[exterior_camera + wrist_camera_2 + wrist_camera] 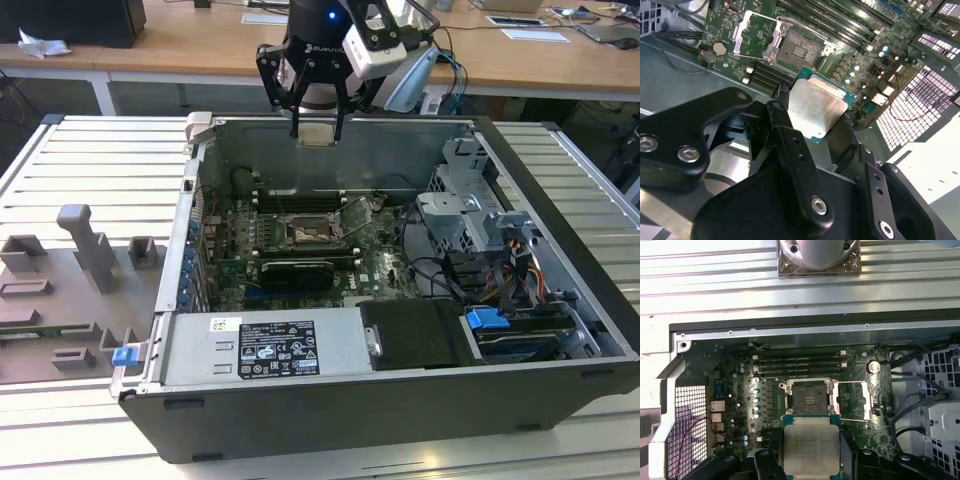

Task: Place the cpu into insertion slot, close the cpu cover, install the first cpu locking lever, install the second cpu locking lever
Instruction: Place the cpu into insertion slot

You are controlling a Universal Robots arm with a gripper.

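Closest in are the black fingers (pixel 790 145) of the gripper (pixel 815 106) in the second wrist view, and they're clamped on the cpu (pixel 816 112), pinching it by two opposite edges with the silver face toward the camera. Same in the first wrist view: the cpu (pixel 811 447) sits square between the jaws of the gripper (pixel 811 452), nothing loose. In the exterior view the gripper (pixel 318 128) hangs at the top centre of the frame, over the far wall of the case (pixel 330 425), with the cpu (pixel 318 135) a pale patch between the fingertips. The slot (pixel 305 232) is in the middle of the frame on the green board (pixel 385 268), so it lies down-frame of the jaws and a touch toward the exterior view's left, well apart from the chip and clearly lower. The slot (pixel 809 396) looks bare, dark centre showing, and the chip's edges look roughly in line with its edges, though I can't judge tilt. The cover (pixel 357 214) is flipped up on the exterior view's right side of the slot; in both wrist views the cover (pixel 752 35) (pixel 854 400) lies swung clear just beside the slot (pixel 799 49). I'd say nothing is seated yet.
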